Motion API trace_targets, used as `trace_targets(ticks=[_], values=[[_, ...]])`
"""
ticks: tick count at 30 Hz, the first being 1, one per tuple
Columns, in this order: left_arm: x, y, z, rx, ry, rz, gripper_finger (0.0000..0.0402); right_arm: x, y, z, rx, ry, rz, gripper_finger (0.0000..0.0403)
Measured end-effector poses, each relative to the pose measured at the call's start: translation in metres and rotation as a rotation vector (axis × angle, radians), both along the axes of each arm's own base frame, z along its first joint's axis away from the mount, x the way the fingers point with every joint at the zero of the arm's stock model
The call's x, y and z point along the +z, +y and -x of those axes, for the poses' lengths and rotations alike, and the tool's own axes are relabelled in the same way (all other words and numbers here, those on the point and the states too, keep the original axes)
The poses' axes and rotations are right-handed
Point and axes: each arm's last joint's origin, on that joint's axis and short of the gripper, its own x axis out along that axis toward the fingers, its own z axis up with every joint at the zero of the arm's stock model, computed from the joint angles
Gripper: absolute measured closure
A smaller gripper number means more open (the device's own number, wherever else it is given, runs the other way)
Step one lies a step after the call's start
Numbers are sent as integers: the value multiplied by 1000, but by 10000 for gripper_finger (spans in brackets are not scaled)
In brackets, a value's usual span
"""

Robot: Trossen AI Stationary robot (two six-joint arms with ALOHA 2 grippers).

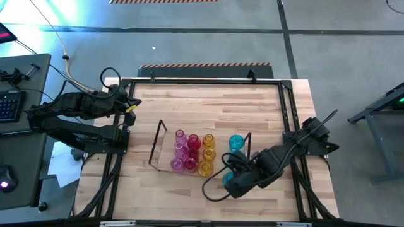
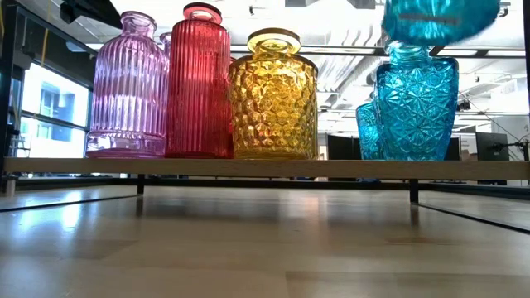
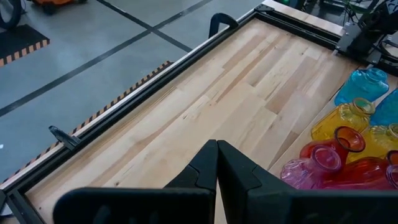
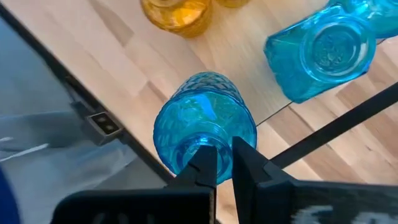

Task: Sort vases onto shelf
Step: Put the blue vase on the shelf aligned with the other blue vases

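gripping cyan vase neck, right jaws; left jaws closed empty over wooden table; grey floor beyond

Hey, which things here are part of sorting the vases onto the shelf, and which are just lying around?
Part of the job:
- pink vases, red vases, yellow vases, cyan vases
- the shelf
- cyan vase in the right hand
- right hand, shut on that vase's neck
- left hand, shut, waiting at the table's far left corner

Lying about:
- keyboard on the side desk
- papers on the floor
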Motion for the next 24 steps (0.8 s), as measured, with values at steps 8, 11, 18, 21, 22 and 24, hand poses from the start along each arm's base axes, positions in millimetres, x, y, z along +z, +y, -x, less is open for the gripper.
trace_targets(ticks=[8, 11, 18, 21, 22, 24], values=[[0, 0, 0, 0, 0, 0, 401, -13, -2, -12, -17, 28, 44, 402], [0, 0, 0, 0, 0, 0, 401, -18, -4, -17, -5, 53, 40, 402], [0, 0, 0, 0, 0, -1, 401, -30, -6, -28, 30, 102, 36, 402], [0, 0, 0, 0, 1, -1, 401, -34, -8, -30, 37, 119, 48, 402], [0, 0, 0, -2, 2, -3, 401, -36, -9, -31, 33, 125, 50, 402], [0, 0, 0, -5, 5, -6, 401, -41, -11, -32, 31, 140, 52, 402]])
